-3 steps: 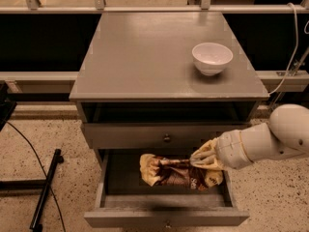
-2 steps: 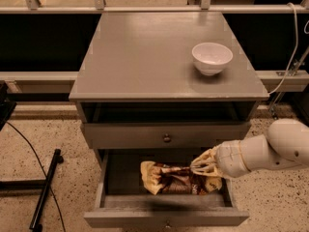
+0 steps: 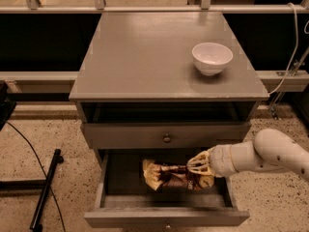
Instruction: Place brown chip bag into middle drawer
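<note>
The brown chip bag (image 3: 169, 175) lies inside the open middle drawer (image 3: 116, 178), towards its right half, with its tan end pointing left. My gripper (image 3: 198, 165) comes in from the right on a white arm and sits at the bag's right end, over the drawer. The fingers are opening at the bag's right end.
A white bowl (image 3: 212, 57) stands on the grey cabinet top (image 3: 145, 57) at the right. A shallower closed drawer with a round metal knob (image 3: 167, 138) sits just above the open one. A black stand and cable (image 3: 43, 187) lie on the floor at the left.
My gripper and the bag have sunk lower into the drawer; the bag now rests nearer the drawer floor. The arm has dropped with it.
</note>
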Available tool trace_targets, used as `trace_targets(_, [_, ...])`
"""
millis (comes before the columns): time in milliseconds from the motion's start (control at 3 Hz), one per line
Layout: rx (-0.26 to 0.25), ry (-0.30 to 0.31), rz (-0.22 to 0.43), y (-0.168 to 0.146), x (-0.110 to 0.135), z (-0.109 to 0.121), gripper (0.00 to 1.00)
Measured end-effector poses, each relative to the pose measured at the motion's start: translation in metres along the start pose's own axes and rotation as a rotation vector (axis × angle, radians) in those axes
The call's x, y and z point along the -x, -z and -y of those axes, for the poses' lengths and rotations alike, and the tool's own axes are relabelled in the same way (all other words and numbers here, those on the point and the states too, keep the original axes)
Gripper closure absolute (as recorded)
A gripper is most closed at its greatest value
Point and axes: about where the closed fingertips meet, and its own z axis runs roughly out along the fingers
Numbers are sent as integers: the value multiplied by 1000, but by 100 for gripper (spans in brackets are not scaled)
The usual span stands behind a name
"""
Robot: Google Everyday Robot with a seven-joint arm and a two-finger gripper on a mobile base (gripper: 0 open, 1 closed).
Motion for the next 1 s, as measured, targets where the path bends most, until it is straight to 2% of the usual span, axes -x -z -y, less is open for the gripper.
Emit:
trace_targets(333, [-52, -45, -5, -19, -36, 2, 59])
trace_targets(667, [-73, -83, -1, -33, -61, -1, 36])
trace_targets(1000, [-68, -83, 4, -37, -60, -2, 5])
